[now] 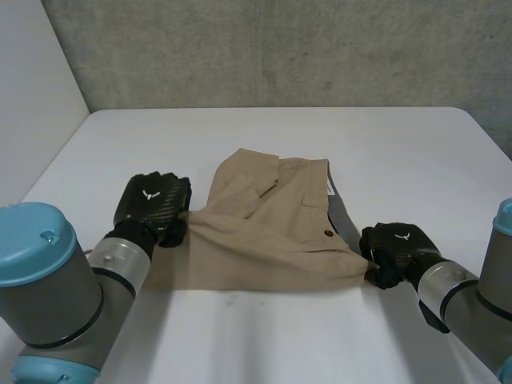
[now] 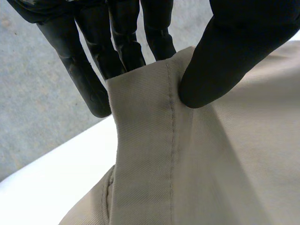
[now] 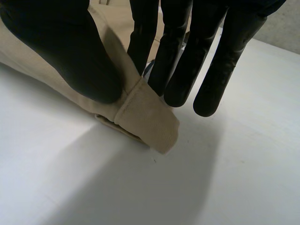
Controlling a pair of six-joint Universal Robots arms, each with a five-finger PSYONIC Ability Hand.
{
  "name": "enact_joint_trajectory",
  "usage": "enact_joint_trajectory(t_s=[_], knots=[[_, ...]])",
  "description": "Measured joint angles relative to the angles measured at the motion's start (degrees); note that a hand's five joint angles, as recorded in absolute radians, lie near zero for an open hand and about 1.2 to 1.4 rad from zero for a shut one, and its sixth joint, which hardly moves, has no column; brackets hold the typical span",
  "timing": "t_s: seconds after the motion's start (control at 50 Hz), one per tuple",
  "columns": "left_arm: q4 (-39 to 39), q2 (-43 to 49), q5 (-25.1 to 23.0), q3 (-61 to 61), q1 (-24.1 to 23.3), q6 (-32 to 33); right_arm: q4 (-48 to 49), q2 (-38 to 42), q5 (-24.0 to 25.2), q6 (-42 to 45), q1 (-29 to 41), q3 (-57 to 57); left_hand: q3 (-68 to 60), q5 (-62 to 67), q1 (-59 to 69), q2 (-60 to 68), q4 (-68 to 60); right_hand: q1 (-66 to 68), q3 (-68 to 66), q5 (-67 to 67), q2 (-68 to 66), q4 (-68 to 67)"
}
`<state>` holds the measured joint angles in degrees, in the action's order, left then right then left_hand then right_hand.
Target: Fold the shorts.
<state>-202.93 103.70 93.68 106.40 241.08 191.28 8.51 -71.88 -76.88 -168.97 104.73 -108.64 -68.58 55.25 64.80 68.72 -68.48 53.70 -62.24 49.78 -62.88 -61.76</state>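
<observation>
Here, at a white table (image 1: 416, 152), the robot's left hand (image 1: 152, 210) pinches the left edge of a pair of tan shorts (image 1: 264, 232) and holds it raised well above the surface. In the left wrist view, a stitched hem is caught between the thumb (image 2: 225, 61) and straight fingers (image 2: 117, 47), with cloth falling away below the palm. The shorts lie in the middle of the table, a dark button (image 1: 326, 233) facing up, the fabric drawn into a shallow ridge from one hand to the other. At the right edge, the right hand (image 1: 398, 252) sits low on the table and nips a thick band corner between its thumb (image 3: 70, 51) and fingers (image 3: 187, 61). That corner looks like the waistband end, though the angle leaves this uncertain. Just a short tab of cloth pokes beyond the grip.

The fold appears barely begun. The likeliest trouble from here is a slip. Each hand holds a narrow margin of fabric, and a pull by either arm away from the other would tighten the ridge and could drag the hem or the band out of its pinch. Uneven lifting, with one side higher than the other, would likely skew the fold and leave the edges out of line. A lower layer could also ride along if it is caught in the right hand's pinch.
</observation>
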Motion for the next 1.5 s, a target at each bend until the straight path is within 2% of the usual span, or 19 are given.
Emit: enact_joint_trajectory(t_s=[0.04,0.06,0.1,0.12,0.16,0.22,0.32,0.42,0.54,0.72,1.0,1.12,1.14,1.16,1.26,1.36,1.5], knots=[[2.28,-0.63,-0.08,0.40,-0.12,-0.09,0.63,1.10,-0.03,0.19,0.12,0.46,0.88,-0.37,-0.38,-1.19,0.85,1.81,-5.44,5.72,-4.82,-6.34],[4.03,-1.21,-0.16,0.63,-0.21,-0.08,0.94,1.13,-0.01,0.26,0.17,0.46,5.02,-2.91,-3.32,-5.89,5.00,1.81,-5.45,5.76,-4.82,-6.39],[7.48,-2.39,-0.42,0.97,-0.31,-0.01,1.32,0.75,0.03,0.32,0.21,0.38,20.07,-16.95,-19.00,-20.38,20.16,1.81,-5.45,5.76,-4.82,-6.48],[8.23,-2.64,-0.49,1.05,-0.33,0.00,1.45,0.52,0.05,0.33,0.22,0.31,20.07,-16.95,-19.00,-20.38,20.16,1.81,-5.45,5.76,-4.82,-6.48],[12.48,-4.09,-1.07,1.38,-0.30,0.09,1.85,-0.50,0.16,0.37,0.23,-0.01,27.91,-24.97,-25.70,-28.46,28.24,1.81,-5.45,5.76,-4.82,-6.48],[18.23,-5.95,-2.51,1.76,0.26,0.20,2.19,-1.83,0.31,0.42,0.26,-0.53,29.39,-26.55,-25.87,-29.77,29.64,1.81,-5.45,5.76,-4.82,-6.48],[21.92,-7.37,-4.36,2.38,2.45,0.21,2.35,-2.86,0.53,0.49,0.31,-1.07,29.39,-26.55,-25.87,-29.77,29.64,1.81,-5.45,5.76,-4.82,-6.48],[22.04,-7.54,-4.98,2.80,4.23,0.18,2.34,-2.98,0.63,0.54,0.35,-1.23,29.39,-26.45,-25.86,-29.76,29.64,1.80,-5.45,5.76,-4.82,-6.49],[18.32,-6.64,-5.09,3.03,6.00,0.14,2.28,-2.97,0.74,0.82,0.44,-1.75,29.07,-25.97,-25.48,-29.27,29.11,1.80,-5.45,5.76,-4.82,-6.49],[13.47,-5.52,-5.06,2.56,6.17,0.12,2.30,-2.99,0.62,2.34,0.79,-2.24,27.68,-24.45,-24.04,-27.80,27.44,1.80,-5.45,5.76,-4.82,-6.50],[13.09,-0.46,-5.09,0.77,5.23,0.20,2.64,-2.84,0.28,3.75,2.22,-2.09,27.63,-24.42,-24.02,-27.74,27.42,1.80,-5.86,5.76,-4.82,-6.50],[13.25,1.45,-5.14,0.31,5.13,0.31,2.65,-2.85,-0.05,3.99,2.39,-1.65,17.10,-14.21,-12.35,-16.75,16.94,1.80,-5.86,5.76,-4.82,-6.50],[13.29,1.64,-5.15,0.21,5.09,0.31,2.64,-2.87,-0.12,4.01,2.41,-1.53,13.55,-11.23,-9.33,-13.61,13.92,1.80,-5.85,5.76,-4.82,-6.50],[13.34,1.84,-5.16,0.04,4.97,0.32,2.62,-2.92,-0.20,4.02,2.44,-1.35,5.63,-2.77,-1.27,-5.12,5.31,1.80,-5.85,5.76,-4.82,-6.50],[13.57,1.52,-5.19,-0.82,4.63,0.43,2.45,-3.26,-0.47,4.10,2.59,-0.62,0.98,0.42,0.09,-0.36,0.25,1.80,-5.86,5.76,-4.82,-6.50],[14.13,-3.08,-5.03,-2.78,3.99,0.54,1.60,-4.67,-1.12,5.66,3.39,0.95,0.74,0.42,0.08,-0.22,0.24,1.80,-5.86,5.76,-4.82,-6.50],[17.14,-19.06,-4.92,-7.47,2.53,-0.24,-3.72,-12.38,-4.23,13.53,4.29,6.29,0.52,0.42,0.09,-0.15,0.04,1.80,-5.85,5.76,-4.82,-6.54]])
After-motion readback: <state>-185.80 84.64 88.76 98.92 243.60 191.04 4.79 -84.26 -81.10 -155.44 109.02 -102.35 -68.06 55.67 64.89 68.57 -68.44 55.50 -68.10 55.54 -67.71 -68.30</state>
